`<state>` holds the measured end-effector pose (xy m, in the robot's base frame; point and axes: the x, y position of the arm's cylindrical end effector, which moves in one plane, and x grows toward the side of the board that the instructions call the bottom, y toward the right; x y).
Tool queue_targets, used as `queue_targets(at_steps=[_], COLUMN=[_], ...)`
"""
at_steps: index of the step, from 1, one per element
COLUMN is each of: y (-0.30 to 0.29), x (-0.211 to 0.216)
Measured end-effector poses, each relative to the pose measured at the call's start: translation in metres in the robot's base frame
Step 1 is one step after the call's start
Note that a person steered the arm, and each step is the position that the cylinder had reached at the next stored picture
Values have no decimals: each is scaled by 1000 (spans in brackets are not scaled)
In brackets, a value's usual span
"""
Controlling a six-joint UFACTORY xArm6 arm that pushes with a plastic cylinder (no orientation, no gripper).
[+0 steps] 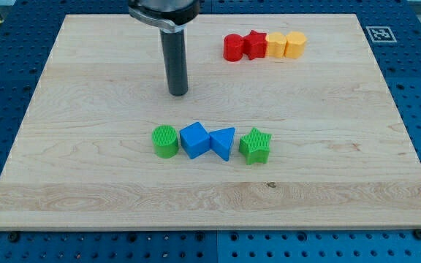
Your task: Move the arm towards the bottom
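My tip [178, 92] rests on the wooden board [86, 183], left of centre in the upper half. Below it lies a row of blocks: a green cylinder [165, 142], a blue cube [194, 139], a blue triangle [223, 143] and a green star [255, 145]. The tip stands apart from them, above the gap between the green cylinder and the blue cube. At the view's top right is a second row: a red cylinder [232, 47], a red star [254, 45], a yellow heart [276, 45] and a yellow block [295, 44], hexagonal in shape.
The board lies on a blue perforated table [6, 95]. A black and white marker [378, 33] sits at the board's top right corner. The arm's dark mount [163, 11] hangs over the board's top edge.
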<state>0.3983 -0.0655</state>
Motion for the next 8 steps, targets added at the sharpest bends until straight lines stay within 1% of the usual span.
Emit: queue_targets(at_steps=[3, 4, 6, 7, 8], y=[-26, -46, -103, -108, -108], x=[-2, -2, -2, 4, 26])
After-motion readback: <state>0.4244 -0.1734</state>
